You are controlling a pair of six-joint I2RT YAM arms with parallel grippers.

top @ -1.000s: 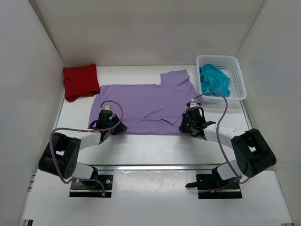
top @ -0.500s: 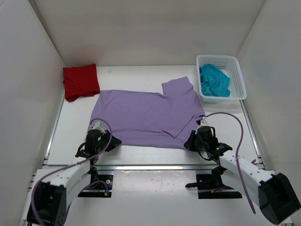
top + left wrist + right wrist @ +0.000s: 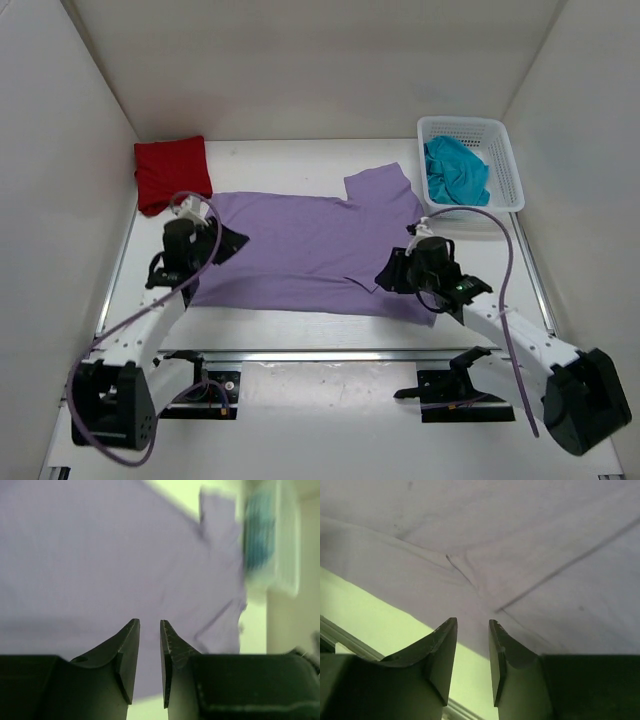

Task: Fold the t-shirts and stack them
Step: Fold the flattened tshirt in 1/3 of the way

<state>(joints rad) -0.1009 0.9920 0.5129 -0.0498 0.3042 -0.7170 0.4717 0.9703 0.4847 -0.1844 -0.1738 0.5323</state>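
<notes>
Plainly, neither arm is holding anything. The left gripper (image 3: 149, 626) has its jaws a narrow slit apart with nothing between them, and it hangs over the left part of the purple shirt (image 3: 300, 245). The right gripper (image 3: 472, 624) is likewise only slightly parted and empty. It hangs over the shirt's near right corner, where a creased flap lies turned in over the body.

The purple shirt lies spread nearly flat across the middle of the table (image 3: 280, 322), and its near hem runs close to the near edge. It is not yet folded, apart from that one flap on the right.

The red shirt (image 3: 170, 172) sits folded in the far left corner, so I judge one of three done. The teal shirt (image 3: 457, 170) is crumpled in the white basket (image 3: 465, 124) at the far right corner and is untouched. The purple fold, the teal fold and all the stacking are left.

Room is tight on the left, where the red shirt and the side wall are near the left arm. On the right, the basket stands just beside the shirt's upper sleeve. The far strip and the near strip are bare.
</notes>
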